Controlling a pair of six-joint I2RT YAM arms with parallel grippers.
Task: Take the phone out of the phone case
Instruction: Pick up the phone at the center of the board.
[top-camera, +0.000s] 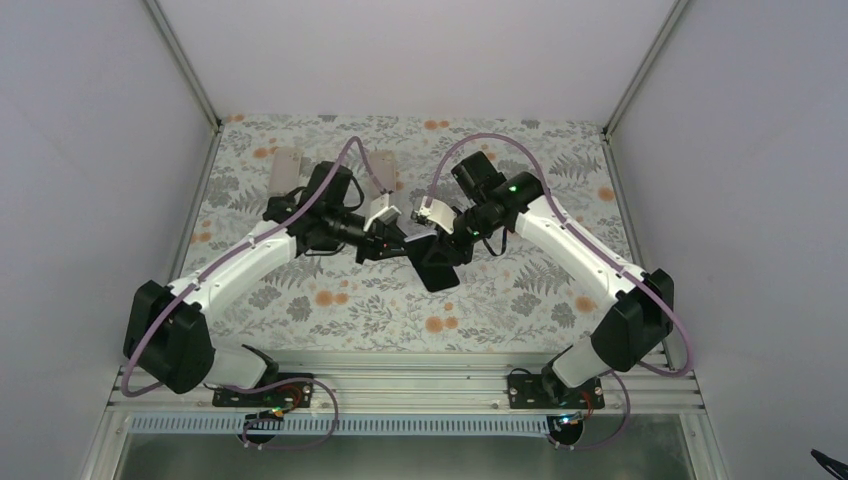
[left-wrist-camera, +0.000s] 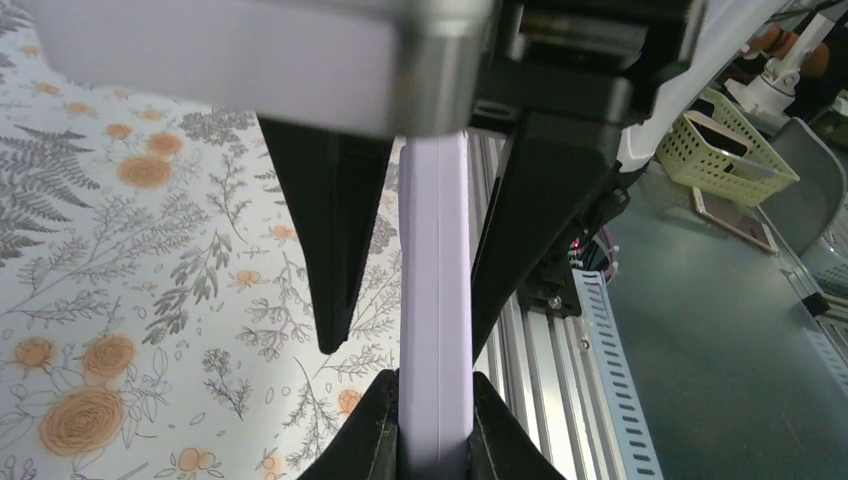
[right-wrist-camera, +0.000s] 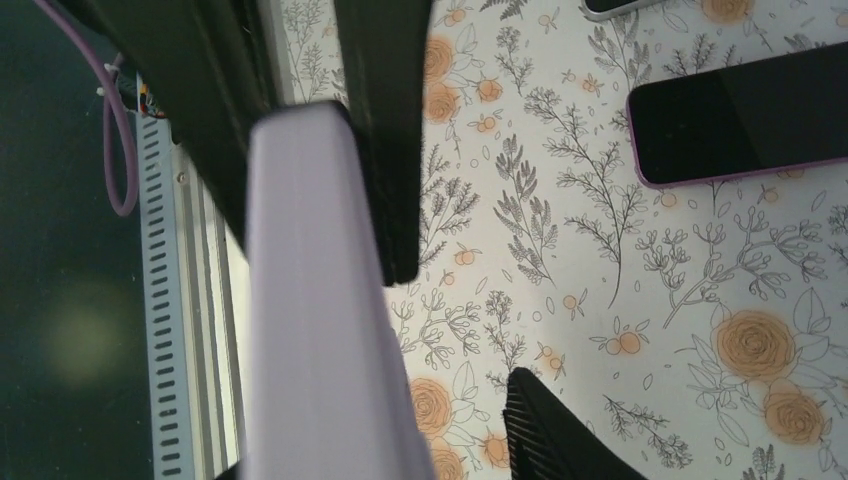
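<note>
Phone case (left-wrist-camera: 433, 300), lilac, is held edge-on above the middle of the floral table (top-camera: 330, 300), between your two arms. Your left gripper (left-wrist-camera: 402, 350) is clamped across its two faces from one end. Your right gripper (left-wrist-camera: 432, 380) is closing on the same faces from the opposite end, its tips close to the left's. A phone sits inside. Another dark-screened phone (right-wrist-camera: 740, 115) with a lilac rim lies flat on the table, apart from the grip.

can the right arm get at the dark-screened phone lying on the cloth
Probably not yet: the right tool is closing on the lilac-cased phone the left tool grips; the dark-screened phone lies uncovered.
</note>
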